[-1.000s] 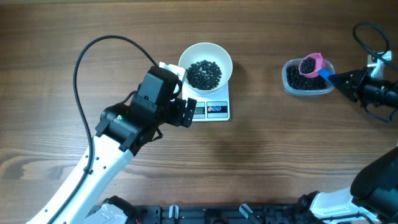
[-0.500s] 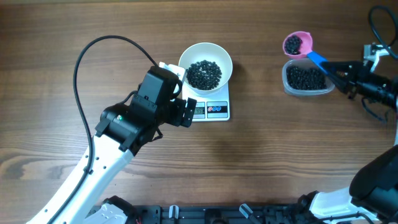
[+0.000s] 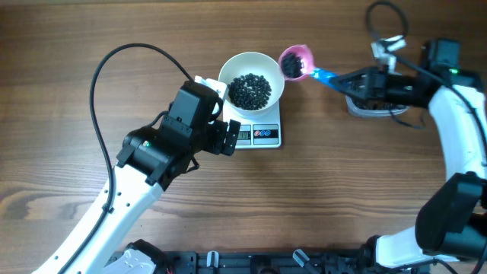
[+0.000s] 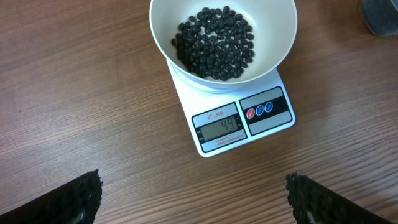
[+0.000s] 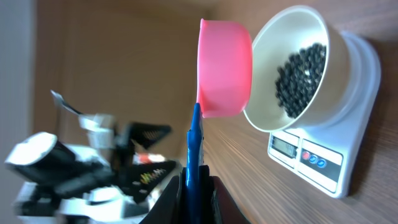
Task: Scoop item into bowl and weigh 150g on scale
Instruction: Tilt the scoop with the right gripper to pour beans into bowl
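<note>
Though blurred overhead, scale [image 4: 239, 124] readout clear wrist-side; left claw [image 4: 196, 199] apart, right claw [image 5: 196, 196] clamped on scoop [image 5: 224, 65].

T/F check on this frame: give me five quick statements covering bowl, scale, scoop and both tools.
1. The bowl sits on the scale. True.
2. The display reads 150. False: it reads 49.
3. The right tool is shut on the pink scoop by its blue handle. True.
4. The pink scoop is empty. False: it carries black pellets.
5. The left tool grips the bowl. False: it is open, holds nothing and stands short of the scale.
</note>
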`<state>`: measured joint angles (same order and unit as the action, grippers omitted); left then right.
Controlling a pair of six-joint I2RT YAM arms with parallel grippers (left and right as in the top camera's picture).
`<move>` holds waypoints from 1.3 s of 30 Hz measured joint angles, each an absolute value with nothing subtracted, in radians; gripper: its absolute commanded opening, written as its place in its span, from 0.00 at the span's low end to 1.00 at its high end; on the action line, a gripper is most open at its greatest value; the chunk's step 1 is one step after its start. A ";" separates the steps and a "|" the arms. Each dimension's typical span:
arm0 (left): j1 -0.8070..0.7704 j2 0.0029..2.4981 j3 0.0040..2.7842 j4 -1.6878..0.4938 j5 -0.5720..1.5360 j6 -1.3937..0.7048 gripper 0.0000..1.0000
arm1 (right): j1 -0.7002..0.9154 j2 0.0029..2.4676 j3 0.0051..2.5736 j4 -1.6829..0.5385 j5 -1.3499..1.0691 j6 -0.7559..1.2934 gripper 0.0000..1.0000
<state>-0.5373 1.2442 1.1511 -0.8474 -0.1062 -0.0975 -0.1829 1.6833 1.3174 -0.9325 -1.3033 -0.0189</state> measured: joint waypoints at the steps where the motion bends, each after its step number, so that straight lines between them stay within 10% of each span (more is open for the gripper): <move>1: -0.537 1.244 1.151 -0.847 -0.106 -0.097 1.00 | -0.150 1.683 1.317 -0.918 -1.274 -0.019 0.04; 39: -0.537 1.244 1.151 -0.847 -0.107 -0.098 1.00 | 0.300 1.602 1.317 -0.586 -0.413 -0.038 0.04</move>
<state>-0.5373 1.2442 1.1511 -0.8474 -0.1066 -0.0978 0.3004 1.6020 1.3170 -0.5858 -0.4129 -0.0383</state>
